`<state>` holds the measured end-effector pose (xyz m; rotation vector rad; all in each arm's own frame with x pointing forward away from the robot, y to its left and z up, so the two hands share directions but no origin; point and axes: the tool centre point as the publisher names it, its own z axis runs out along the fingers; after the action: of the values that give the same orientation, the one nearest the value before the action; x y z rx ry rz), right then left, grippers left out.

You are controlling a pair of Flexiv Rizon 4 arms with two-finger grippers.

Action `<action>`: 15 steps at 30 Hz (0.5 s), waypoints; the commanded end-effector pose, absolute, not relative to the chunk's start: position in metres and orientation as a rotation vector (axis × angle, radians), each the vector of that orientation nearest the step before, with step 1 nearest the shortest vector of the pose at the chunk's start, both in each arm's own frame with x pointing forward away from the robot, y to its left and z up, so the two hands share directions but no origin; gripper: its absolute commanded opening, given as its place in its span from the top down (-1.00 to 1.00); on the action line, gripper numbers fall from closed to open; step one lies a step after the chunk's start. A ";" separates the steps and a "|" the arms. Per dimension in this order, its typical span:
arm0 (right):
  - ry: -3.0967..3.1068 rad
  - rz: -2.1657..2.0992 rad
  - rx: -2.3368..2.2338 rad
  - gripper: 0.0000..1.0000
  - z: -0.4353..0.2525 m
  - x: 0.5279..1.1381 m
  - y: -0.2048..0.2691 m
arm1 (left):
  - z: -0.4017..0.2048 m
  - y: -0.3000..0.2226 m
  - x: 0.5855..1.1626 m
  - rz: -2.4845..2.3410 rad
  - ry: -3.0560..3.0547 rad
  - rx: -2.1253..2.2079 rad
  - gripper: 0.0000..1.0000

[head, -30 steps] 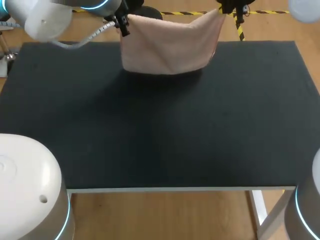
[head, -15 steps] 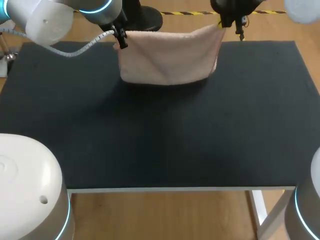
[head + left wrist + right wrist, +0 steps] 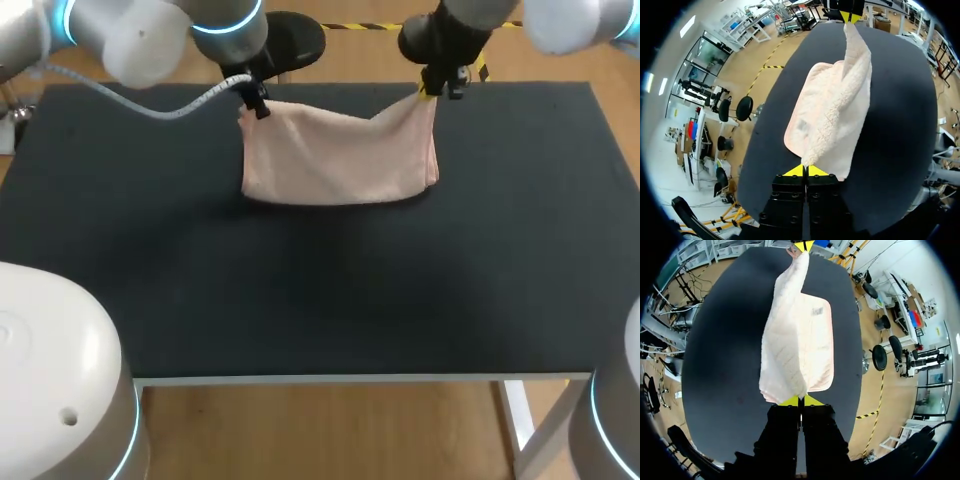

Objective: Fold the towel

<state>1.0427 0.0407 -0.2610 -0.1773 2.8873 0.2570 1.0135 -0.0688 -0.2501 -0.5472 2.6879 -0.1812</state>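
A pale pink towel (image 3: 338, 155) hangs between my two grippers over the far part of the black table (image 3: 320, 280), its lower edge resting on the tabletop. My left gripper (image 3: 254, 103) is shut on the towel's upper left corner. My right gripper (image 3: 432, 90) is shut on its upper right corner. In the left wrist view the towel (image 3: 832, 110) stretches from my left gripper (image 3: 805, 171) to the right gripper (image 3: 849, 17) ahead. In the right wrist view the towel (image 3: 795, 340) runs from my right gripper (image 3: 799, 401) to the left gripper (image 3: 803, 246) ahead.
The black tabletop's near edge (image 3: 340, 378) runs along the front. A grey cable (image 3: 150, 105) trails from the left arm over the table's far left part.
Both grippers have come lower with the towel. The towel has come down until its lower edge reaches the table and still hangs from the grippers.
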 end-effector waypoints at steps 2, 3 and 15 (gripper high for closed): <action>2.975 0.241 -0.174 1.00 -0.293 1.068 0.050 | -0.283 -0.073 1.039 -0.133 2.735 -0.607 1.00; 2.985 0.252 -0.156 1.00 -0.298 1.071 0.050 | -0.287 -0.071 1.040 -0.119 2.737 -0.615 1.00; 3.001 0.221 -0.061 1.00 -0.335 1.083 0.049 | -0.325 -0.070 1.058 -0.027 2.749 -0.674 1.00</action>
<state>1.0768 0.0469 -0.3275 -0.0691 2.9858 0.2240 1.0482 -0.0642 -0.3139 -0.6669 2.7406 -0.0370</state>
